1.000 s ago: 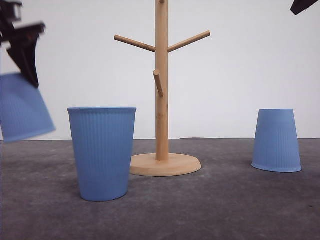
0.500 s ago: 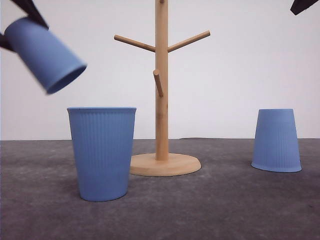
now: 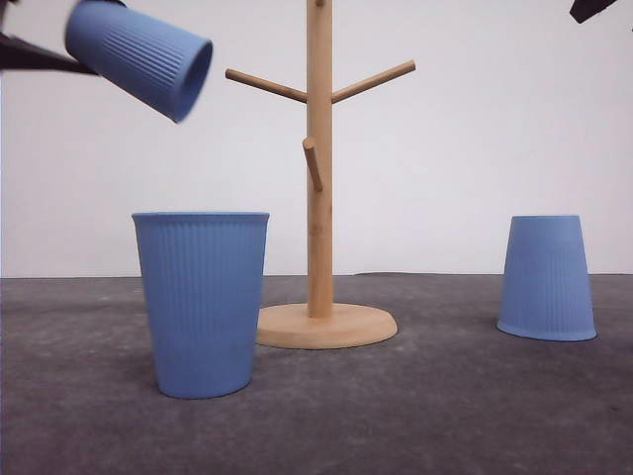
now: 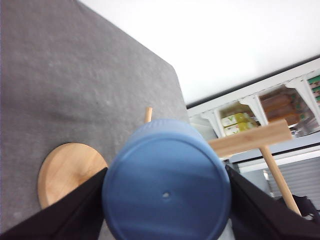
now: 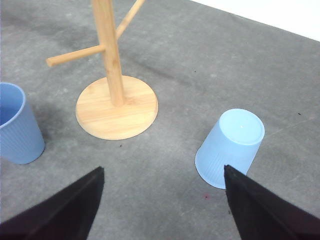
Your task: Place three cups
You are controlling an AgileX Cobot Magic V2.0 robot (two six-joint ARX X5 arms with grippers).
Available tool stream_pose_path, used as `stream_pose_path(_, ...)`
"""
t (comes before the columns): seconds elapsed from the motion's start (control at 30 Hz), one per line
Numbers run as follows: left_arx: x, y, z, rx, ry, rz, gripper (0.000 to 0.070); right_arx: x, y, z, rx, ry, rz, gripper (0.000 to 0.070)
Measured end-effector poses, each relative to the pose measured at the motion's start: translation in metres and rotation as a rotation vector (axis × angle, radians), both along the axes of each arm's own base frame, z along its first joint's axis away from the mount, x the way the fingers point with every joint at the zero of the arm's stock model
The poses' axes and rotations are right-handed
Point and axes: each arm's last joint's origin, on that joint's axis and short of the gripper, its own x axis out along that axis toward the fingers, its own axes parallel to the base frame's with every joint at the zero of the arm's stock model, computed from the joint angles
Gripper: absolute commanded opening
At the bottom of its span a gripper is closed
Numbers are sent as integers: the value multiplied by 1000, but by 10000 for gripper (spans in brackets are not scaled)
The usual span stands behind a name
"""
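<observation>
Left gripper (image 4: 165, 200): its black fingers (image 4: 60, 210) are seen at either side of a matte blue ribbed tapered cup (image 3: 138, 57), pinching it by the wall near its flat bottom. In the front view only a dark sliver of it shows at the upper left edge.

Held cup: airborne at the upper left, well above the tabletop (image 3: 415, 416), tilted on its side with the mouth facing right and slightly down. In the left wrist view its flat round bottom (image 4: 167, 192) faces the camera.

Upright blue ribbed cup (image 3: 202, 302): stands mouth up on the grey tabletop, left of centre, just in front and to the left of the stand's base, apart from it.

Light wooden peg stand with round base (image 3: 319, 168): upright at centre; two pegs angle upward to either side and one short peg points forward. No cup hangs on it.

Inverted blue ribbed cup (image 3: 546, 279): rests mouth down on the tabletop at the right, well apart from the stand.

Right gripper (image 5: 160, 210): its two black fingers (image 5: 260, 210) are spread wide with nothing between them, raised above the tabletop over the area between the stand's base and the inverted cup.
</observation>
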Motion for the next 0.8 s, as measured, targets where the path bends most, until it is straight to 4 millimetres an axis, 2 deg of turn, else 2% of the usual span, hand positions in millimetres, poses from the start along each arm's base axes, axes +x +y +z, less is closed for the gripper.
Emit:
stream_pose_path(0.33,22,-19,-12,-51,14,-54,353,0,0,0,0,0,0,485)
stream_pose_path(0.8,31,-52,-19,-36,2,-99,353,0,0,0,6,3,-4,485)
